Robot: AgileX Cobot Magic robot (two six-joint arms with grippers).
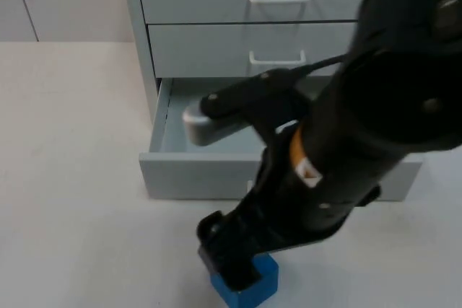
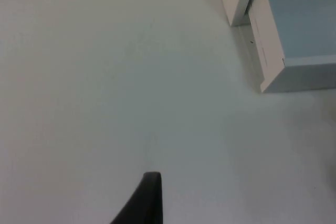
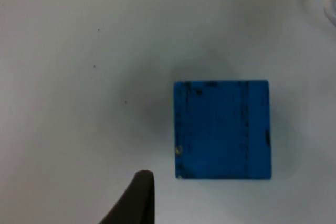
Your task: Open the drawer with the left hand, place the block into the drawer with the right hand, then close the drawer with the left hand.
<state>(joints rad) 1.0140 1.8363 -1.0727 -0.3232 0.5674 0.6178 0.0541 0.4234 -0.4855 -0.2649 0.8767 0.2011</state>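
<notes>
1. The blue square wooden block (image 1: 249, 283) rests on the white desk (image 1: 72, 178), just in front of the pale grey pulled-out bottom drawer (image 1: 195, 174).
2. The right pincer (image 1: 231, 257) sits directly over the block; whether its fingers are apart or clamped, I cannot tell.
3. For a sound grasp, I judge it should centre on the block, square to two flat opposite faces, and close before lifting straight up over the drawer front.
4. The left pincer (image 2: 149, 198) waits over bare desk beside the drawer's corner; I cannot tell its state either.
5. Behind the drawer stands the grey cabinet (image 1: 216, 5) with white wire handles (image 1: 278, 58).
6. No brand, label or writing is legible.
</notes>
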